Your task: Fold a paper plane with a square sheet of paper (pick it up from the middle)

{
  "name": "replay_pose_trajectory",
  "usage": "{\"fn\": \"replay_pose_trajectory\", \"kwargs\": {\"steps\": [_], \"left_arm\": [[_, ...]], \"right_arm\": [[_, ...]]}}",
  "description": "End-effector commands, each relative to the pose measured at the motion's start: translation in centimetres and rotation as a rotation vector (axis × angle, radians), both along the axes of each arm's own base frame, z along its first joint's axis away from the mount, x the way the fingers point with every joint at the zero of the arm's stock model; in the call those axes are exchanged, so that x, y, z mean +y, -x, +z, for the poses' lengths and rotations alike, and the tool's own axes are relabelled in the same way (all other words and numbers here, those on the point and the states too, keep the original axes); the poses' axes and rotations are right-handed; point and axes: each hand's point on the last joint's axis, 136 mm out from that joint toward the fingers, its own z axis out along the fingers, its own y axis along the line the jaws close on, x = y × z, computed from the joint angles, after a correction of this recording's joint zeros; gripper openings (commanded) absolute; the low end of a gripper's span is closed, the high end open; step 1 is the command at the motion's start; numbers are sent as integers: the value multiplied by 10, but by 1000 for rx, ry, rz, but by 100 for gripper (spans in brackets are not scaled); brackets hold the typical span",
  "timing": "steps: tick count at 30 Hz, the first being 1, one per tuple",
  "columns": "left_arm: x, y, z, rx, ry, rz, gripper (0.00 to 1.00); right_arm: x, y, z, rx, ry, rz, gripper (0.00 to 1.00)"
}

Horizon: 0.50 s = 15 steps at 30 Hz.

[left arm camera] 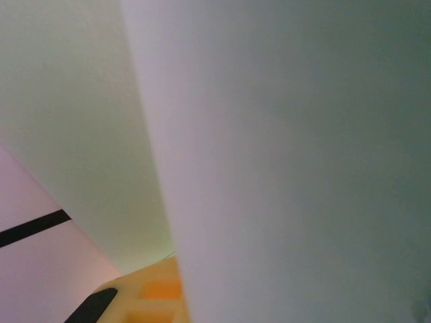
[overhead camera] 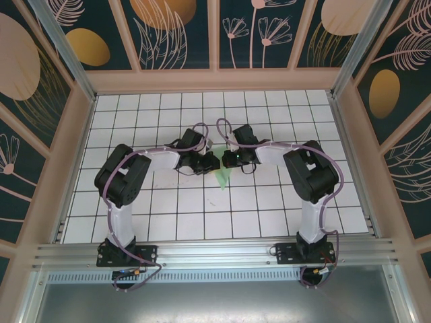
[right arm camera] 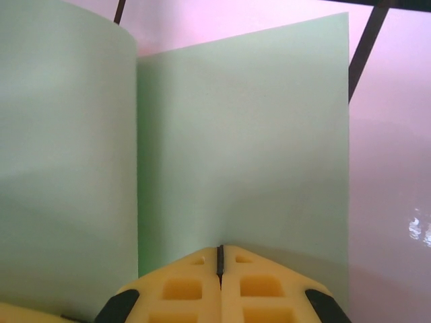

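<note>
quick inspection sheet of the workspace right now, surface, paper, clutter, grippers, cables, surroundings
surface: white grid-tiled table
job's things: pale green sheet of paper, bent along a fold, held up over the table's middle between the two grippers
clutter: nothing seen
grippers: right gripper shut on the sheet's face; left gripper right against the sheet, jaws unclear
cables: purple cables loop up over both wrists and run down the arms
surroundings: wood-framed walls with dark floral panels; metal rail along the near edge
</note>
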Motion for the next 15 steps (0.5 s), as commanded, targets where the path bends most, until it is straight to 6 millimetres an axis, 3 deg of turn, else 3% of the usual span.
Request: {"fn": "replay_pose_trajectory", "kwargs": {"steps": [1,9,15], "left_arm": [[0,-2,-1,4,0,-26,16],[-1,-2,3,-25,7,-71,16],[6,1,-7,-27,-20,-87,12]], "right_arm": [[-20,26,-47,107,147,13,0],[-19,25,-48,112,151,20,0],[-18,26,-46,113,138,23,0]]}}
